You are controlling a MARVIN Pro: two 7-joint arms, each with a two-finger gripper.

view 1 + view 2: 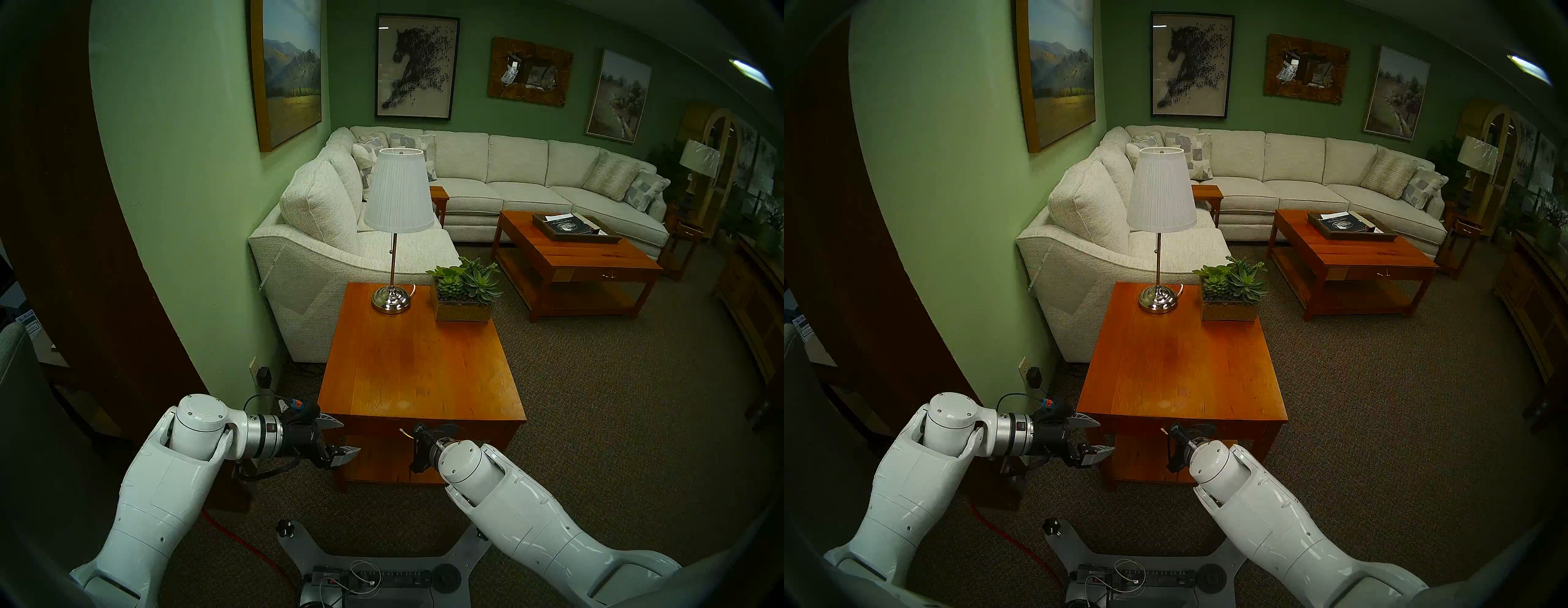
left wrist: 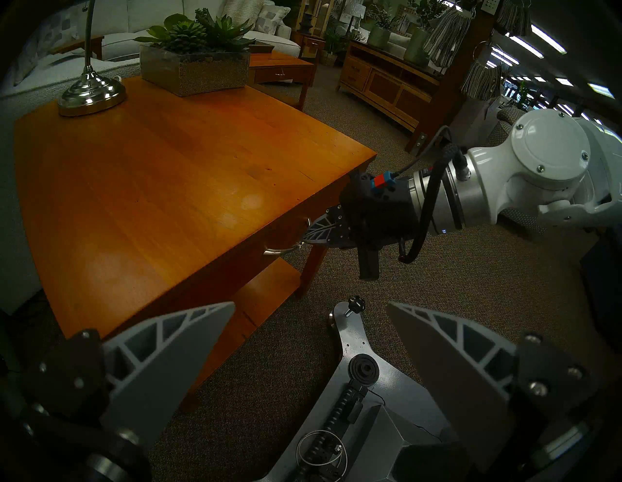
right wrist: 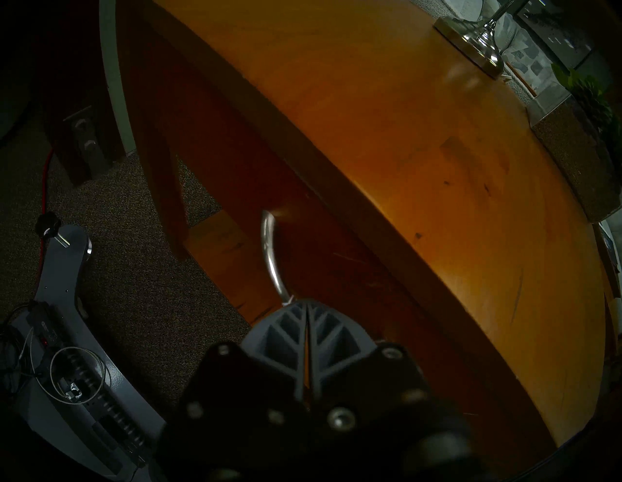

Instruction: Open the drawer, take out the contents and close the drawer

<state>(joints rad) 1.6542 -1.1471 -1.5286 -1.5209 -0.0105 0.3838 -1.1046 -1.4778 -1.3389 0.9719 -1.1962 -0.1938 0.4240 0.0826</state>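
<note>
Presently shut: drawer [image 2: 269, 235] flush in the front of the orange-brown desk [image 1: 420, 361], just beneath the top's near edge. Contents out of sight behind that closed front. Curved silver handle [image 3: 271, 252] standing out from the drawer face.

Right hand [image 3: 307, 304] closed, both fingers pressed together with no gap, tips right at the middle of the handle; whether merely touching the metal or hooked behind it, impossible to tell. From the left wrist camera, same hand [image 2: 318, 232] tucked under the desk's overhang against the handle. From the head, mostly masked by its own wrist [image 1: 428, 441].

Left hand [image 1: 345, 436] open, fingers spread wide, empty, off the desk's near left corner and apart from the wood; between its fingers, only carpet and the robot's base.

On the far end of the desk top: lamp [image 1: 392, 237] with white pleated shade, and a square planter of succulents [image 1: 464, 297] just beside it.
</note>
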